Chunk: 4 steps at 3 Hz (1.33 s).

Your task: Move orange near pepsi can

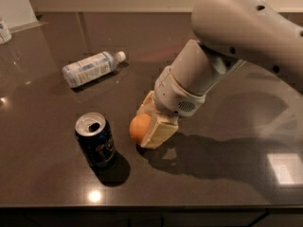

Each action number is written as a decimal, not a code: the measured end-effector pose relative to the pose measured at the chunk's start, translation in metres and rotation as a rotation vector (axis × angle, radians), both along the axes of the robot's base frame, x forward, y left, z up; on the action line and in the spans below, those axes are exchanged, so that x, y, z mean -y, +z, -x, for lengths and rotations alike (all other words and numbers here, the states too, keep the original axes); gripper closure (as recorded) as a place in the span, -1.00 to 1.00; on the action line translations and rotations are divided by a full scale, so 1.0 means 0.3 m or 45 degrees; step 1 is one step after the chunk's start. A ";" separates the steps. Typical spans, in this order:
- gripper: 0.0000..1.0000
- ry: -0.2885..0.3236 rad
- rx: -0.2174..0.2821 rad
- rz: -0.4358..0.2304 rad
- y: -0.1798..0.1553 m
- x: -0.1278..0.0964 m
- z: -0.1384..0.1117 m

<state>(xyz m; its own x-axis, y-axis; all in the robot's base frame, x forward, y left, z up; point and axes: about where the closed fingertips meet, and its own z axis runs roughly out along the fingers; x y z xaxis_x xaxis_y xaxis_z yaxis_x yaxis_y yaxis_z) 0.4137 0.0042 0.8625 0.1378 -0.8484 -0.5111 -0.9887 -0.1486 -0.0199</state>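
Observation:
The orange (139, 128) is a small round fruit between the cream fingers of my gripper (150, 126), low over the dark tabletop. The gripper is opening around it. The pepsi can (95, 140) stands upright just left of the orange, dark blue with a silver top and an open pull-tab hole. A narrow gap separates can and orange. My large grey arm (236, 41) reaches in from the upper right.
A clear plastic bottle (91, 67) with a white cap lies on its side at the back left. Part of another container (4, 31) shows at the far left edge. The table's front edge (142, 207) runs close below the can.

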 end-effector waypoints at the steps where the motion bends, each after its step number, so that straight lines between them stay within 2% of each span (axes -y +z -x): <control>1: -0.02 0.001 0.002 0.002 -0.030 -0.009 -0.004; 3: -0.94 -0.012 0.023 -0.017 -0.045 -0.006 -0.009; 4: -1.00 -0.010 0.024 -0.015 -0.045 -0.008 -0.007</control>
<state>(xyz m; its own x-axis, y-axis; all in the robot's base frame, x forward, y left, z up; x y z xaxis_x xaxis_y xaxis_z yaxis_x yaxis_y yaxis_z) 0.4158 0.0067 0.8491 0.1407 -0.8433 -0.5188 -0.9893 -0.1405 -0.0401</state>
